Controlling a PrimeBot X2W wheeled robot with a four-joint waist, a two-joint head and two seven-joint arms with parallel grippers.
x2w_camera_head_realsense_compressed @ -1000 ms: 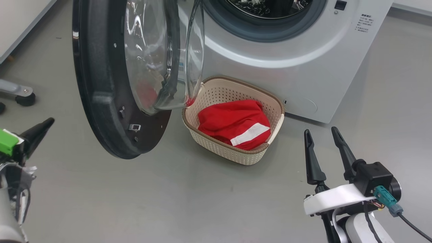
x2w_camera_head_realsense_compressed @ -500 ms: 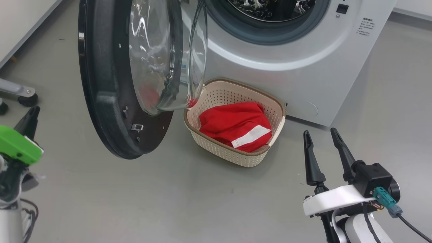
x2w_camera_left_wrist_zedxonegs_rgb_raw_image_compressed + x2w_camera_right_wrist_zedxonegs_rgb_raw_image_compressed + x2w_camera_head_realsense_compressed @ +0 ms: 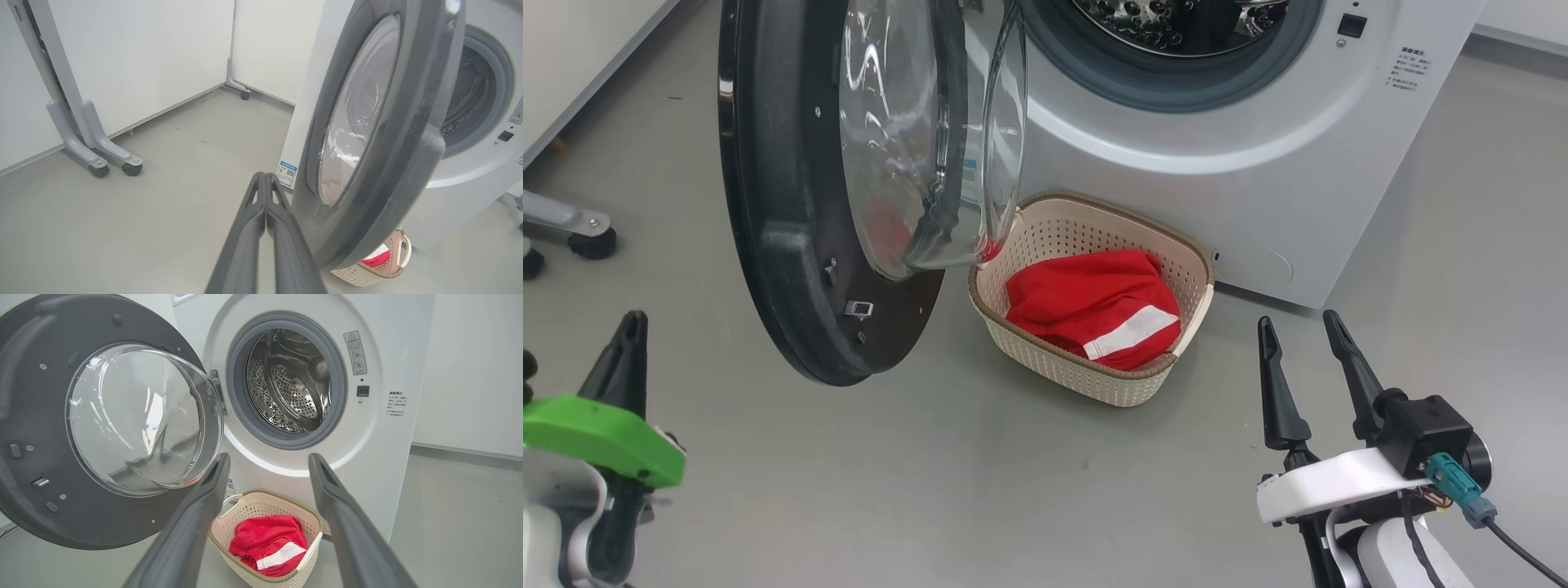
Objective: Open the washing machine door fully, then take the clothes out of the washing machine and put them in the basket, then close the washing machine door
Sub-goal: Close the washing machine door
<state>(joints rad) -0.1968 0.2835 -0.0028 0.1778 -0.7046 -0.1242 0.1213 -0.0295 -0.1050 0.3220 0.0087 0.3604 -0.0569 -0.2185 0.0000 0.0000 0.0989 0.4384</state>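
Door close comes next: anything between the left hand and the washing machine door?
Nothing visible. The shut left hand sits off the washing machine door's outer face, apart from it, with only floor between them.

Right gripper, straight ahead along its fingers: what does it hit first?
Most likely the white front of the washing machine, just under the drum opening. The open right gripper aims past the washing machine door and above the basket; nothing shows in between, though depth is hard to judge.

left gripper (image 3: 631, 322) turns from a rightward tilt at the left edge to upright, further into frame, green bracket (image 3: 600, 437) now below its tips. head view shifts slightly; whole scene sits a little lower.
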